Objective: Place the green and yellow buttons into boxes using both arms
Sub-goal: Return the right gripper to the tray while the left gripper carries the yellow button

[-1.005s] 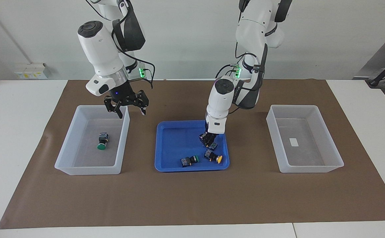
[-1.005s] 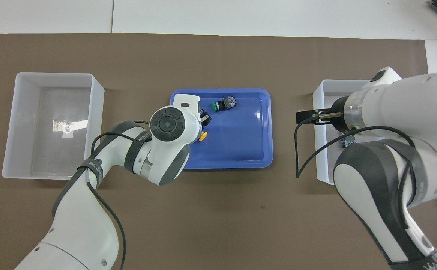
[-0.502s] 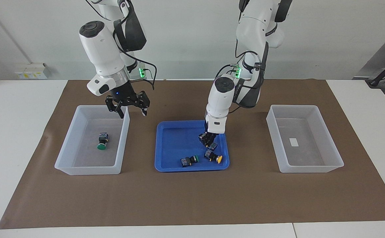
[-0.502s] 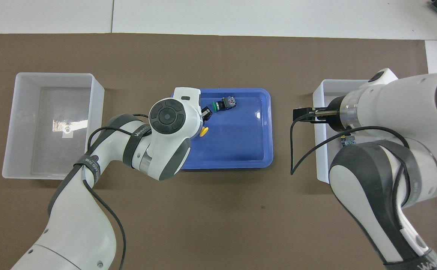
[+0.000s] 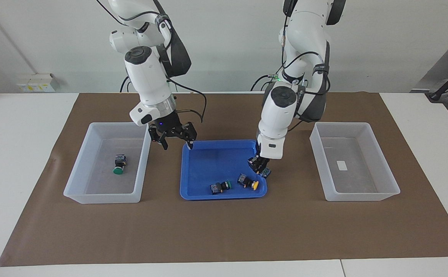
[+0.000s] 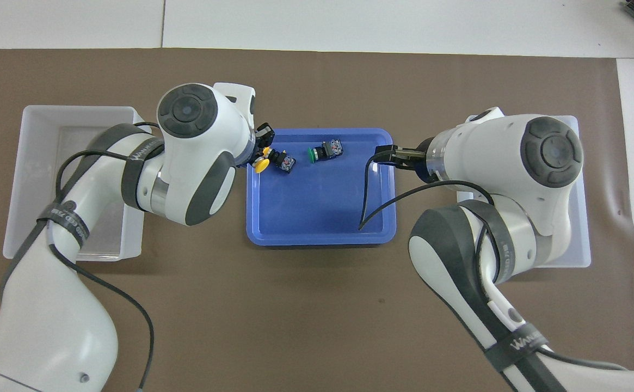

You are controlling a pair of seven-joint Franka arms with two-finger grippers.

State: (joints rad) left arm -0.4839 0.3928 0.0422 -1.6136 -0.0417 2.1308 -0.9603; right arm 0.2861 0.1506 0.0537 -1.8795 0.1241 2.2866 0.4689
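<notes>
My left gripper [image 5: 259,164] [image 6: 265,142] is shut on a yellow-capped button [image 5: 262,170], held low over the blue tray's edge at the left arm's end. Another yellow button [image 5: 248,181] [image 6: 273,162] and a green button [image 5: 220,187] [image 6: 323,151] lie in the tray, at the side farthest from the robots. My right gripper [image 5: 177,144] [image 6: 387,154] is open and empty over the tray's edge at the right arm's end. A second green button [image 5: 119,163] lies in the box [image 5: 75,181] there. The other box [image 5: 385,173] [image 6: 34,163] holds only its label.
The blue tray [image 5: 204,161] [image 6: 322,218] sits mid-table between the two boxes on a brown mat [image 5: 224,231]. White table shows around the mat. In the overhead view the right arm covers most of its box [image 6: 580,218].
My left gripper has carried its button from inside the tray to the tray's edge toward the left arm's end. My right gripper has moved from over its box to the tray's edge.
</notes>
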